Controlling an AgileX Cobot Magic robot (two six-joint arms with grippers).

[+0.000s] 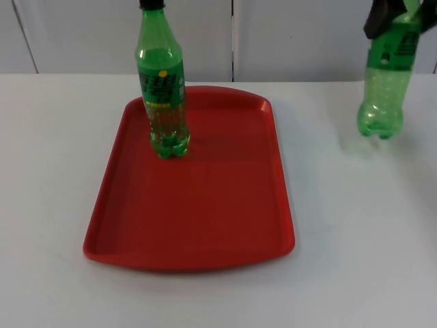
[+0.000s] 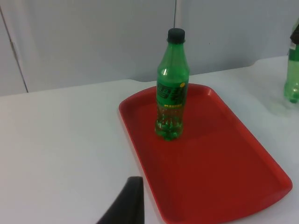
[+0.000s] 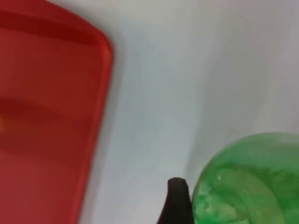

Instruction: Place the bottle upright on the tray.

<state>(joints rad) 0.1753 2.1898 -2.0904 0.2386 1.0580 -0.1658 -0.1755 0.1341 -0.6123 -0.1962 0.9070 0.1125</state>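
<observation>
Bottle one (image 1: 164, 96) stands upright on the red tray (image 1: 205, 225). Off to the right, the right claw (image 1: 396, 17) grips a second bottle (image 1: 386, 82) by its neck, lifted above the worktop (image 1: 355, 225).

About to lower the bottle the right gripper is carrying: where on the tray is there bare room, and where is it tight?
The red tray is bare across its near half and its right side, toward the carried bottle in the right gripper. It is crowded only at the far left corner, where the standing bottle stands upright. The left gripper waits over the table left of the tray.
</observation>
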